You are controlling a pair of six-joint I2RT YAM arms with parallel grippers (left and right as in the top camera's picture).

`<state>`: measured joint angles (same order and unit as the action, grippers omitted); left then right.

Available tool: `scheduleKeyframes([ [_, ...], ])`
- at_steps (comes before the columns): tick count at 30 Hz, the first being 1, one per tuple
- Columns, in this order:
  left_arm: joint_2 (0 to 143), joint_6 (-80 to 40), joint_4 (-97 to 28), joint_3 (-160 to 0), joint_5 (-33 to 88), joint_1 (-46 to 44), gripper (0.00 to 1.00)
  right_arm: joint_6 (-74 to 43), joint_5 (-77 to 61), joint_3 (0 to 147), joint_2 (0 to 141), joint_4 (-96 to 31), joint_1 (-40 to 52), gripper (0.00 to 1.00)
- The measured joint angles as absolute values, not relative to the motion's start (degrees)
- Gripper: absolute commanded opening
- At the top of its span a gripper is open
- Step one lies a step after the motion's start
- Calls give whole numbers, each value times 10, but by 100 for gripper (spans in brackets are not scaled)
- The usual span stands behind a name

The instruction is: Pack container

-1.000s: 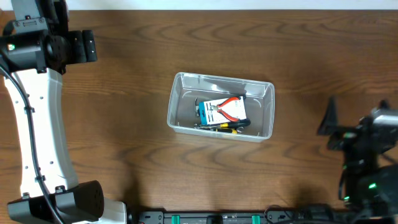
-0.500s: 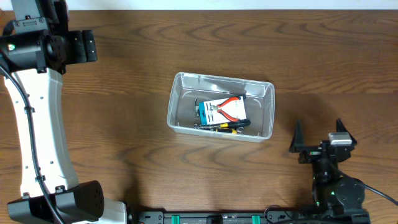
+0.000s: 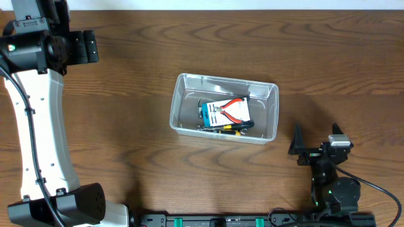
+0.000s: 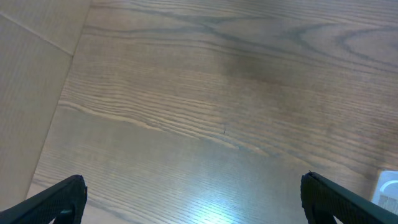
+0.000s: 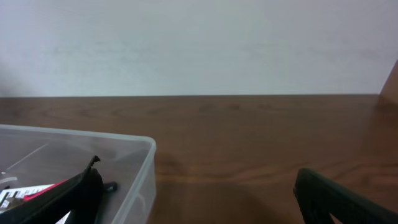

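Note:
The clear plastic container [image 3: 179,104] stands at the table's middle. In it lies a blue-and-white box [image 3: 212,111] with red-handled pliers [image 3: 236,110] on top and a yellow-and-black tool [image 3: 228,128] by the front wall. My right gripper [image 3: 315,144] is open and empty, low near the front edge, to the right of the container. In the right wrist view [image 5: 205,199] its left finger overlaps the container's wall [image 5: 147,169]. My left gripper [image 4: 199,208] is open and empty over bare wood at the far left.
The white left arm [image 3: 38,126] runs along the table's left side. A pale wall [image 5: 199,43] stands behind the table's far edge. A small white thing [image 4: 388,186] shows at the right edge of the left wrist view.
My right arm has moved from the right edge toward the front and left, and sits lower near the container's front right corner. The left arm and the container have not moved.

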<state>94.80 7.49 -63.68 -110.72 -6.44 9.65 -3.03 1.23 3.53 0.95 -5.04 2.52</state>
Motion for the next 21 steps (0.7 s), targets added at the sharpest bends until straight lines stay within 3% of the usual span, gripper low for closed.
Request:
scheduleKeyframes([
  [21, 948, 75, -637, -1107, -64, 96, 98, -72, 12, 6, 9, -42, 25, 99],
])
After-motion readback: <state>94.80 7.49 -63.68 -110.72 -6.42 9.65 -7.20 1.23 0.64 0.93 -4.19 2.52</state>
